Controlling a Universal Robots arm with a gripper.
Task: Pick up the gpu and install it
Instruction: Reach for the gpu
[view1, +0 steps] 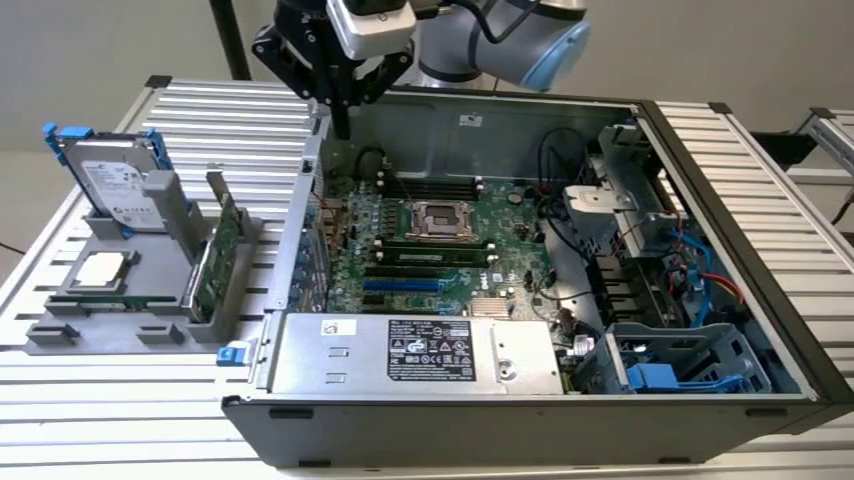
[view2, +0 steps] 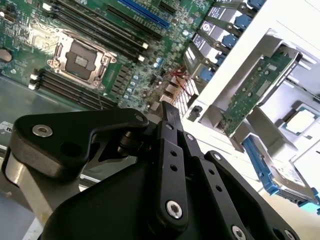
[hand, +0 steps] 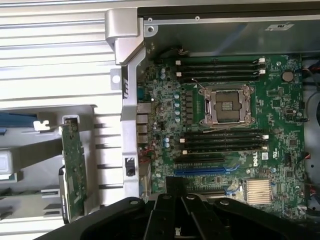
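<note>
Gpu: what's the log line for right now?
gripper: shut, empty, over case | gpu: upright in holder, not held

1. The exterior view looks down slantwise on the whole open case (view1: 441, 125) from well back.
2. Both wrist views look closely, past the tool (view2: 168, 111), onto its motherboard (hand: 170, 125).

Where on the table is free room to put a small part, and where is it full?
Free: the ribbed table between the gray holder and the case's far corner; also the strip at the holder's near edge. Crowded: the holder, with gpu and hard drive; the case, full of motherboard.
</note>
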